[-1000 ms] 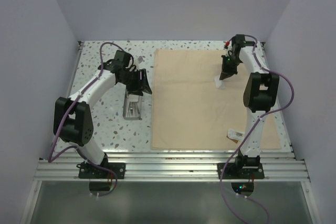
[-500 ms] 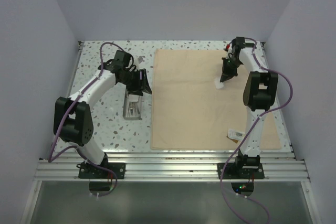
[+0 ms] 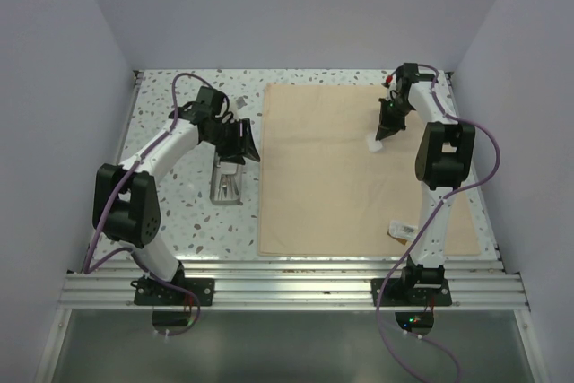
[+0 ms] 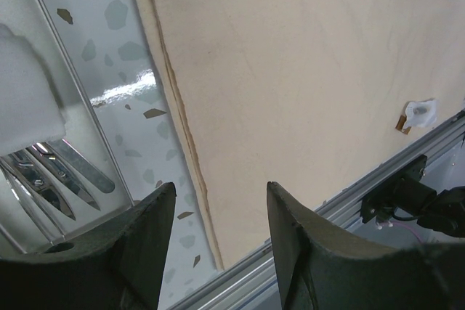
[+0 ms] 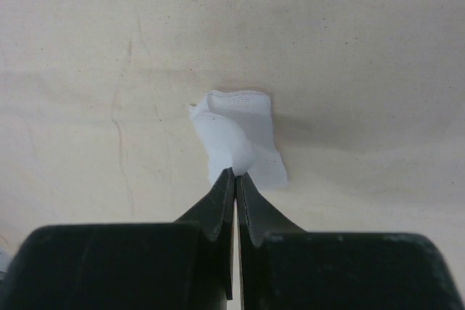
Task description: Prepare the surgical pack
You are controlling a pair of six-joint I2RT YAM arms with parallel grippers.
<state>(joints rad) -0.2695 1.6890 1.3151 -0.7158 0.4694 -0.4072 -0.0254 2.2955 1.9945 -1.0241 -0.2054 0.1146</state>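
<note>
Room on most sides, one wall close by.
The left gripper (image 4: 218,205) hangs spread over the cloth (image 4: 312,70) edge, with the tray (image 4: 83,99) wall just outside one finger and a packet (image 4: 421,112) well beyond the other. The right gripper (image 5: 235,177) meets only gauze (image 5: 236,139) at its tips, with flat cloth all round.

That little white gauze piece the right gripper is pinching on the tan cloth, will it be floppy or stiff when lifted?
Probably floppy: the gauze square curls and creases where the right gripper pinches it. Likely very light, since it looks thin and small. Held only by one edge, it may droop or slip free over the tan cloth.
</note>
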